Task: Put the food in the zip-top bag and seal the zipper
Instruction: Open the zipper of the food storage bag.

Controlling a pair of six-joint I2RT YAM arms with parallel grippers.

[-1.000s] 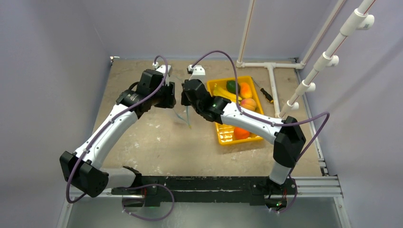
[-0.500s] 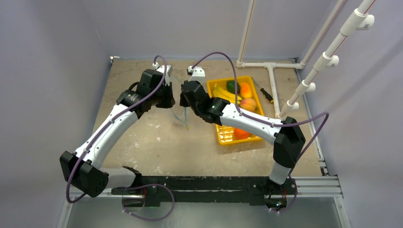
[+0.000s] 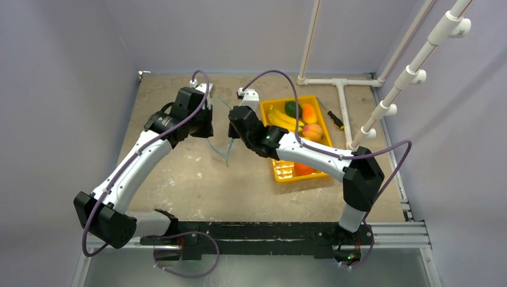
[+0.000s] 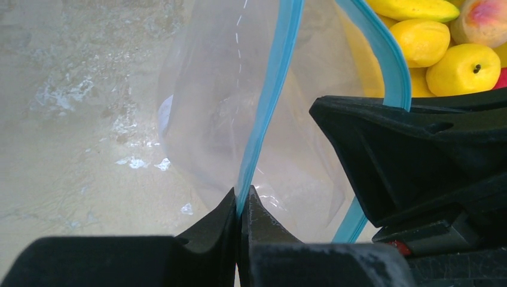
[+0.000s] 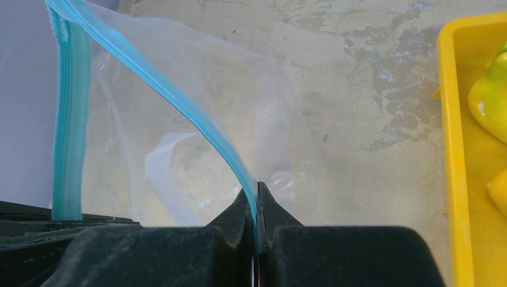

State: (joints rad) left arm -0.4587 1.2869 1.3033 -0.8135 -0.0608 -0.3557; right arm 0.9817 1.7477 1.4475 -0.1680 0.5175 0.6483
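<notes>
Left wrist: left end effector (image 4: 241,206) is pinched shut on the zipper (image 4: 270,89), holding one lip of the zip-top bag (image 4: 203,119). Right wrist: right end effector (image 5: 257,206) is clamped on the other lip. The bag hangs between them over the desk (image 3: 179,179), mid top view, mouth parted. The food (image 3: 309,113) sits in the yellow tray (image 3: 286,170), frame-right of the bag and nearest the right arm. That arm likely has to let go to load.
</notes>
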